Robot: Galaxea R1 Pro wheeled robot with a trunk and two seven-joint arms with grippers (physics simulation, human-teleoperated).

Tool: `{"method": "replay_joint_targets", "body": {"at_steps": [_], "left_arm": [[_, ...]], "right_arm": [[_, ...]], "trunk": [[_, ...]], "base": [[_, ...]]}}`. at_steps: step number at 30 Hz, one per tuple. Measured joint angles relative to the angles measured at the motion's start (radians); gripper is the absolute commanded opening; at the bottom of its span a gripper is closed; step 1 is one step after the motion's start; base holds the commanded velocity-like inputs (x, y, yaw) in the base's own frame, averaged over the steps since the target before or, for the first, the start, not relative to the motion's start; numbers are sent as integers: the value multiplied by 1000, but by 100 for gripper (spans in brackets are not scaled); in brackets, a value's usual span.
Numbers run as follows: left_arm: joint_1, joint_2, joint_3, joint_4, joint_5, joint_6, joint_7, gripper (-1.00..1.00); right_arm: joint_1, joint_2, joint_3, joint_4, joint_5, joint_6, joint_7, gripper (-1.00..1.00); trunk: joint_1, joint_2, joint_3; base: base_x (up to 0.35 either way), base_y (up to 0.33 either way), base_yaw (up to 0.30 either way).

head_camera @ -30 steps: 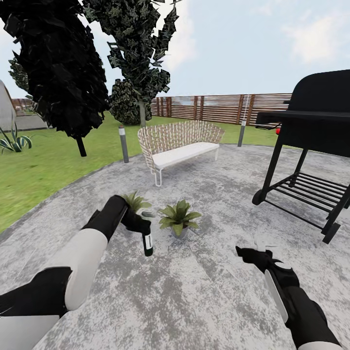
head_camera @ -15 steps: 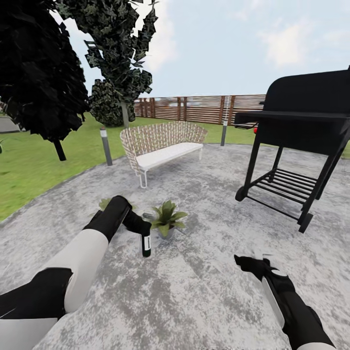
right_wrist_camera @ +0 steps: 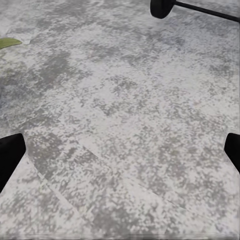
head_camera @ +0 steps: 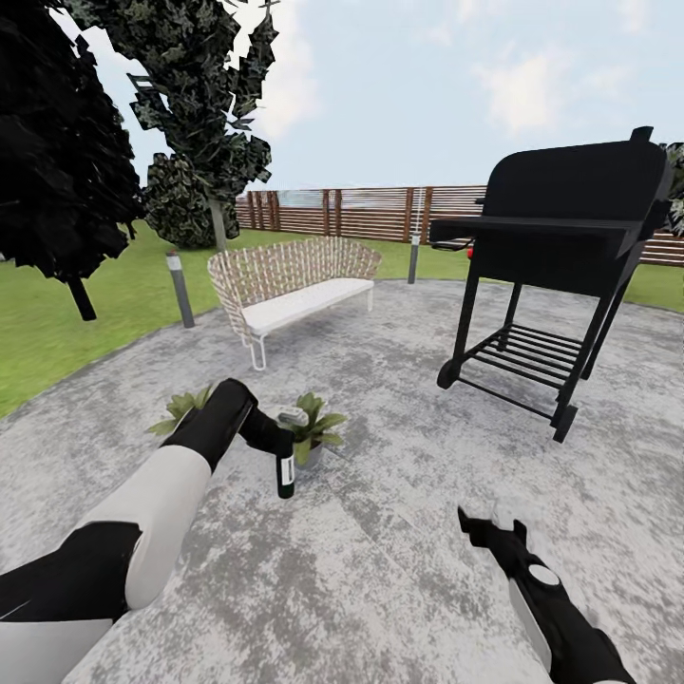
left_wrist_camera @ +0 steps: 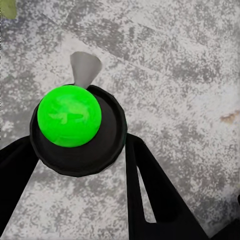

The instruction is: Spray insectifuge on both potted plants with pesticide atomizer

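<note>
My left gripper (head_camera: 274, 444) is shut on the pesticide atomizer (head_camera: 285, 473), a slim dark-green bottle with a white label that hangs upright over the paving. In the left wrist view the atomizer (left_wrist_camera: 70, 116) shows a bright green round top and a grey nozzle, with my left gripper (left_wrist_camera: 80, 146) clamped on either side of it. One potted plant (head_camera: 312, 429) stands just right of the bottle. The other potted plant (head_camera: 179, 408) sits left of my forearm, partly hidden by it. My right gripper (head_camera: 489, 534) hovers open low over bare paving, and in the right wrist view the right gripper (right_wrist_camera: 120, 152) holds nothing.
A black grill (head_camera: 556, 237) on a wheeled frame stands at the right; its wheel (right_wrist_camera: 161, 7) shows in the right wrist view. A wicker bench (head_camera: 290, 285), grey bollard lamps (head_camera: 179, 288), dark trees and the slat fence (head_camera: 361, 211) lie beyond. Lawn borders the paving on the left.
The whole picture has slid left, so the camera has turned right. The left gripper still holds the bottle, which now stands closer to the right-hand plant. The right gripper sits slightly lower.
</note>
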Motion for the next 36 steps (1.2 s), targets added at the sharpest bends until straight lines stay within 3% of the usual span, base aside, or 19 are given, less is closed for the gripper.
{"method": "replay_joint_targets", "body": {"at_steps": [10,17,19,21,25,30,34,36], "left_arm": [[-2,4,0,-22,-2,4,0,-100],[-8,-5,-6,14,-2,12,-7,-100],[-16,-5,-10,34,-2,12,-9,-100],[-38,-4,-21,61,-3,12,-11,-100],[-93,-1,-32,134,-3,12,-14,-100],[-137,-1,-36,202,-3,12,-50,-100],[-147,1,-38,209,-7,9,-86,-100],[-150,3,-40,209,-9,9,-96,-100]], "right_arm": [[0,0,3,14,0,-2,0,100],[0,-13,2,12,2,0,16,100],[0,-28,2,11,3,0,93,100],[0,-58,1,11,2,0,219,100],[0,-102,-2,11,0,0,371,100],[0,-116,-18,10,-1,-1,410,100],[0,-118,-71,10,0,0,419,100],[0,-122,-117,10,0,2,423,100]], "trunk": [[-1,0,0],[0,0,0],[0,0,0],[0,0,0],[0,0,0],[0,0,0],[0,0,0],[0,0,0]], "base": [[266,0,-1],[224,0,0],[66,0,0],[30,0,0],[10,0,0],[2,0,0],[0,0,0],[0,0,0]]}}
